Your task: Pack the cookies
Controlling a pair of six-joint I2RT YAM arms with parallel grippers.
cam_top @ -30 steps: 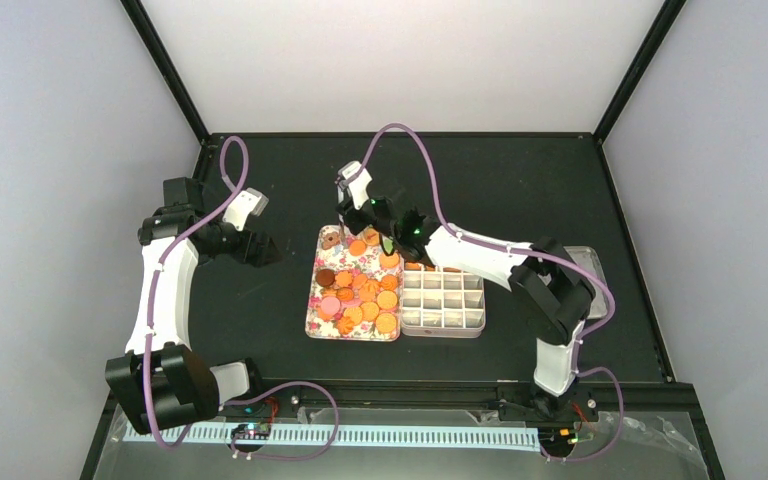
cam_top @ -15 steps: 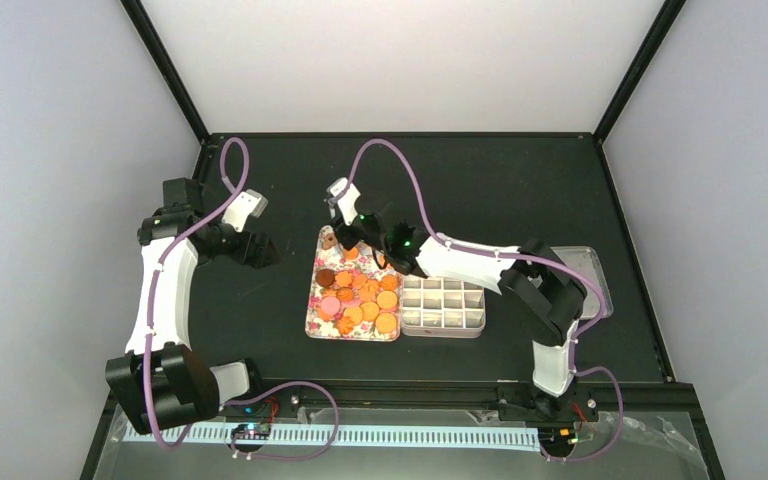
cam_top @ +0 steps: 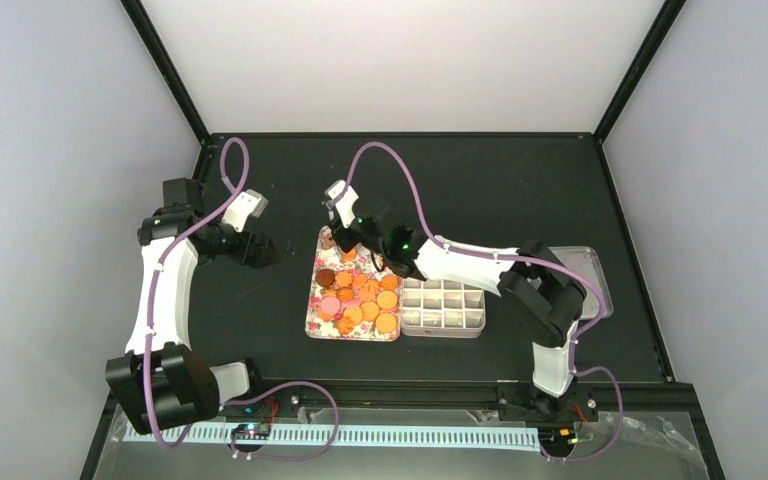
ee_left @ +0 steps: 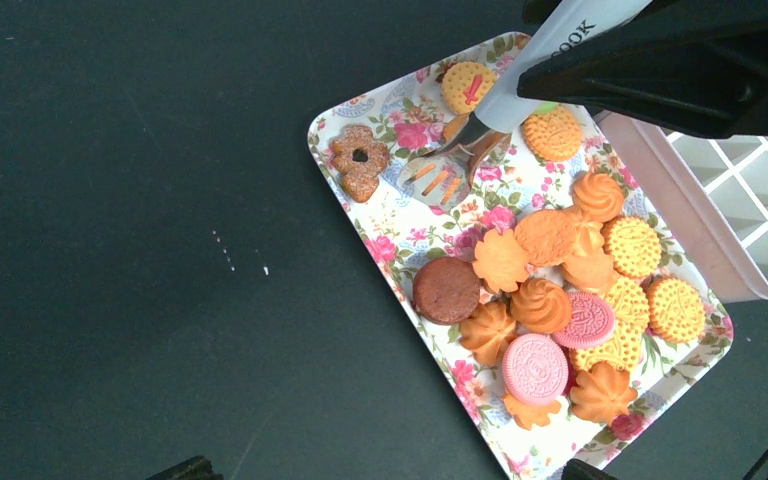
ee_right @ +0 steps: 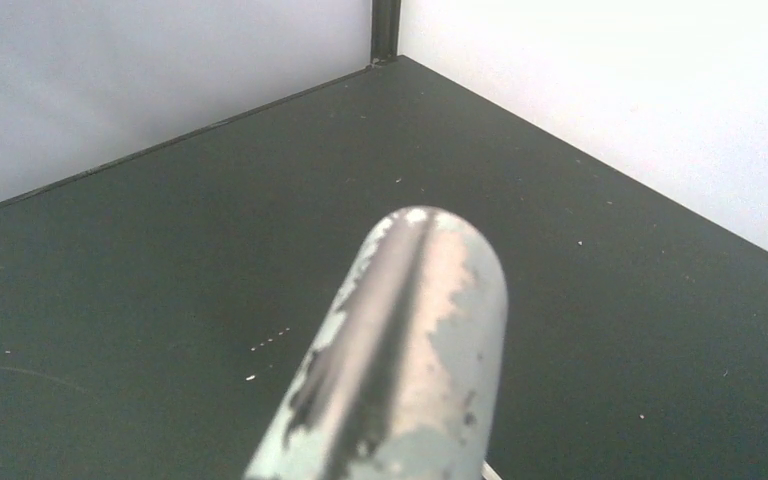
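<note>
1. The black table [cam_top: 280,180] carries everything. The work is set at its middle, within reach of both arms.
2. The flower-patterned rectangular tray [ee_left: 380,250] is laid edge against edge with the white gridded plastic box [cam_top: 444,305], presumably so that transfers are kept short. The nearer box compartments are empty.
3. The left gripper [cam_top: 263,251] is held off the tray's left edge, jaws wide apart with nothing between them. It is judged to be parked clear of the work.
4. The right gripper [cam_top: 352,232] is clamped on the long metal tongs [ee_left: 530,75], which are slanted down to the tray's far edge.
5. The small round cookies [ee_left: 545,235], mostly orange-golden with one brown and two pink, are nearly all gathered on the tray, with a few already in the box's far row. One golden piece near the far edge appears to sit between the tong blades, so a pick is judged to be under way and the packing barely begun.
</note>
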